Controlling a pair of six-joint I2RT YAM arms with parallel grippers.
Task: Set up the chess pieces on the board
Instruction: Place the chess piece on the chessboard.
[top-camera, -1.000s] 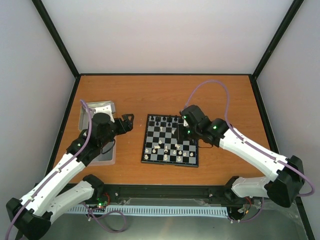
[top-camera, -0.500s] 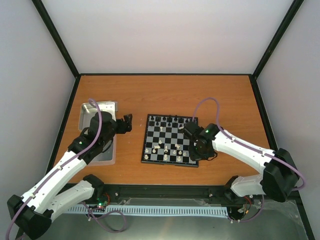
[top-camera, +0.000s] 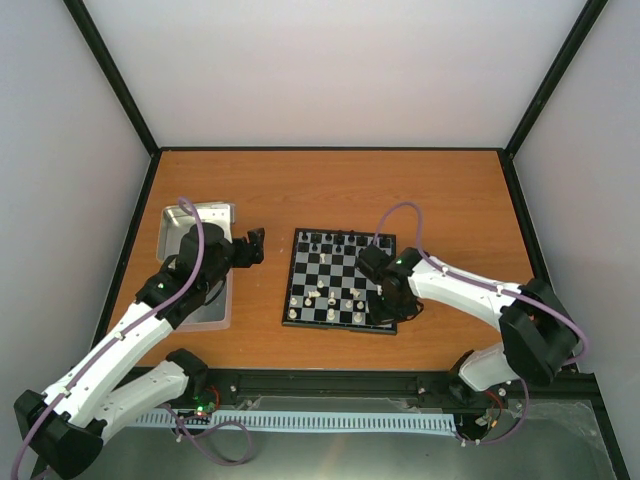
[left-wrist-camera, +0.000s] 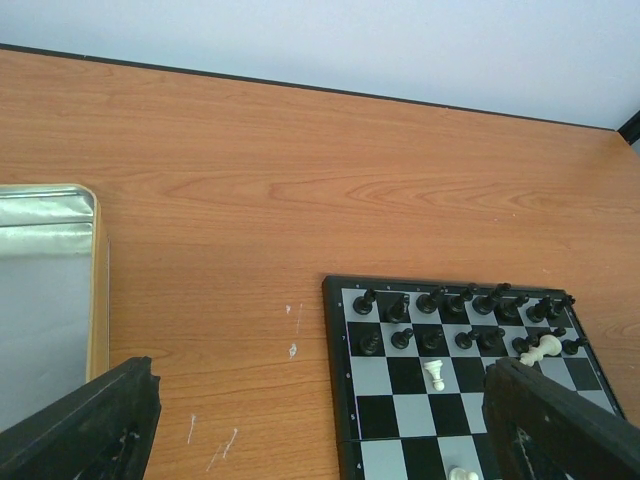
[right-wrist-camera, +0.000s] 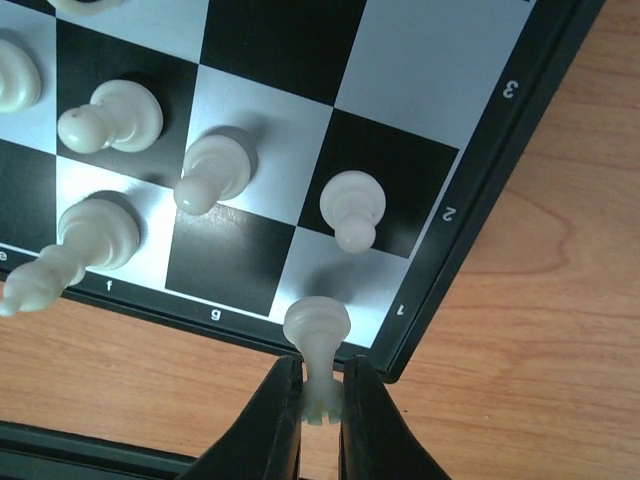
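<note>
**A:** Wooden tabletop (top-camera: 330, 190), pale walls. Where's the board (left-wrist-camera: 370, 375)?

**B:** Centre, beside the metal tray (left-wrist-camera: 45, 290). Black chess pieces (left-wrist-camera: 440, 300) line its far rows.

**A:** And the right pincer (right-wrist-camera: 320, 390)?

**B:** From above you can't tell. Its own camera shows it pinched tight on a white piece (right-wrist-camera: 318, 330) at the board's corner square.

**A:** The left pincer (left-wrist-camera: 320, 430)?

**B:** Spread wide, holding nothing, between tray and board.

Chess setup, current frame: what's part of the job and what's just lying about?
Job:
small black-and-pale-grey chessboard
black chessmen along its far rows
cream-white chessmen on it
cream-white piece pinched in the right gripper

Lying about:
shiny rectangular metal tray, left of the board
</note>
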